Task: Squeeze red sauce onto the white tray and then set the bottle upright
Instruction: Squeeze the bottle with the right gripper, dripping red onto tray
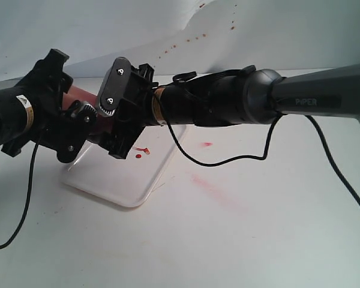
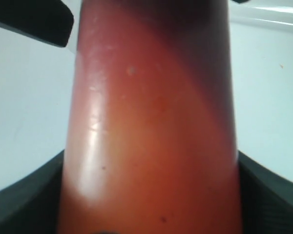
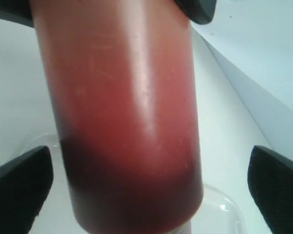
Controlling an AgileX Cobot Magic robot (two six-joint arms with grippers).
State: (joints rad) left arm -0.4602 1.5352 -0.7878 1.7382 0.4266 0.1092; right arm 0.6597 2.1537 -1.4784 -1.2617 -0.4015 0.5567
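left gripper (image 1: 78, 123) clamped the bottle (image 1: 78, 92), held tilted over the tray (image 1: 129, 187). right gripper (image 3: 147, 184) stood wide around it, fingers (image 3: 20, 187) clear. sauce (image 1: 138, 156) dotted the tray; bare table (image 1: 258, 234) lay beside.

One white tray (image 1: 117, 183) lies on the single worktop (image 1: 240, 240). Above the tray there is one bottle (image 1: 79, 92). Two tools meet at it, the left tool (image 1: 83, 129) and the right tool (image 1: 111, 114), one on each of the two black arms (image 1: 324, 90).

On the tray, two marks of red sauce (image 1: 138, 156) show: one round dot and one short streak just beside it. Off the tray, the worktop bears one small red spot (image 1: 207, 144) and one long pale pink smear (image 1: 213, 191).

Behind the tray, one white backdrop (image 1: 108, 24) carries a scatter of tiny reddish specks (image 1: 189, 41), too small to count surely. Three black cable runs (image 1: 228, 161) hang from the arms.
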